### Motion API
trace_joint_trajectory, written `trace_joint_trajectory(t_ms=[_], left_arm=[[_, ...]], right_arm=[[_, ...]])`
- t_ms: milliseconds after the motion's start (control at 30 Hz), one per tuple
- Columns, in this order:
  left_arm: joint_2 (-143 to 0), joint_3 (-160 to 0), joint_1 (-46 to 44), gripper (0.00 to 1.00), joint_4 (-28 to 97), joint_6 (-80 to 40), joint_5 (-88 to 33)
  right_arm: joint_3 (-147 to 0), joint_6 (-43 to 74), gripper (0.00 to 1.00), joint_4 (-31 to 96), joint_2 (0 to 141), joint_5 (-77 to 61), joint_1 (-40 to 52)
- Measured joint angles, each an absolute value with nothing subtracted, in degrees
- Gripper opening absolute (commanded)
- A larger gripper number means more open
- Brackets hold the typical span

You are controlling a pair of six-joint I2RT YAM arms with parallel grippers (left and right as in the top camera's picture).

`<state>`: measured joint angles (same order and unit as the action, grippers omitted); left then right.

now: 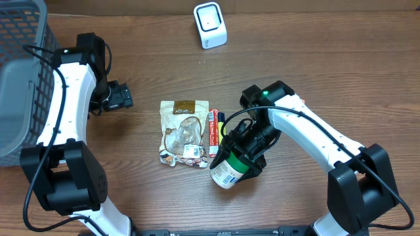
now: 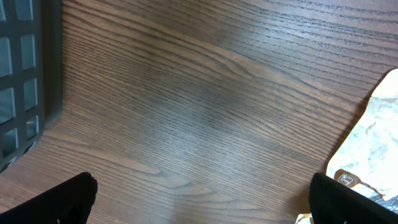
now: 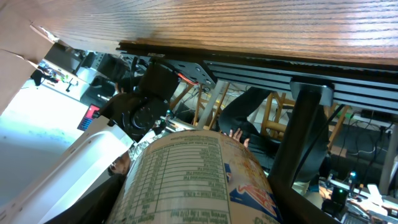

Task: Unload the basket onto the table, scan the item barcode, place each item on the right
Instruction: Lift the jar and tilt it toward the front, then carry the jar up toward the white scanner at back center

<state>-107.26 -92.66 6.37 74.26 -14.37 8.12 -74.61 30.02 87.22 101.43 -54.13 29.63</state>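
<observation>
**At the counter's near edge, right fingers [image 1: 254,157] grip the canister [image 1: 225,172]**

Near the front of the wooden counter [image 1: 315,65], the right arm reaches in from the lower right, and its fingers are clenched around a round canister with a white printed label and a green band. The canister is tipped well over on its side, with its pale end facing the front left. Whether it touches the wood cannot be told from above. In the right wrist view the label's fine print fills the bottom of the picture, with a dark finger on each side of it and the counter's front edge running across behind.

Just to the left of the canister lies a flat snack bag [image 1: 185,131], brown at the top and clear below. A slim red stick [image 1: 212,128] rests along the bag's right side, between the bag and the right arm.

Far across the counter, near the back edge, the white scanner [image 1: 210,25] stands alone, well apart from the canister.

Over on the left, the left fingers [image 1: 122,98] are spread wide and released, grasping nothing, above bare wood between the snack bag and a grey mesh basket [image 1: 23,39]. The left wrist view shows both black tips at the bottom corners, the basket's wall at the left edge and a corner of the bag at the right.
</observation>
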Motion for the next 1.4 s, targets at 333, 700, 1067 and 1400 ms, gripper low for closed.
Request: trace_joint_trajectory(t_ms=[333,700,1067,1400], left_arm=[[-107.26,-92.66,5.98,1.00,74.26,-14.37,8.12],[-107.26,-92.66,5.98,1.00,74.08,-14.37,8.12],[-107.26,-92.66,5.98,1.00,74.11,-14.37,8.12],[-107.26,-92.66,5.98,1.00,74.08,-14.37,8.14]], right_arm=[[-74.61,30.06,0.06,92.25,101.43,-56.82,29.63],[-74.61,31.24,0.15,92.09,101.43,-58.17,29.63],[-74.61,32.67,0.16,93.82,101.43,-58.57,29.61],[-74.61,33.01,0.16,96.95,101.43,-60.12,29.63]])
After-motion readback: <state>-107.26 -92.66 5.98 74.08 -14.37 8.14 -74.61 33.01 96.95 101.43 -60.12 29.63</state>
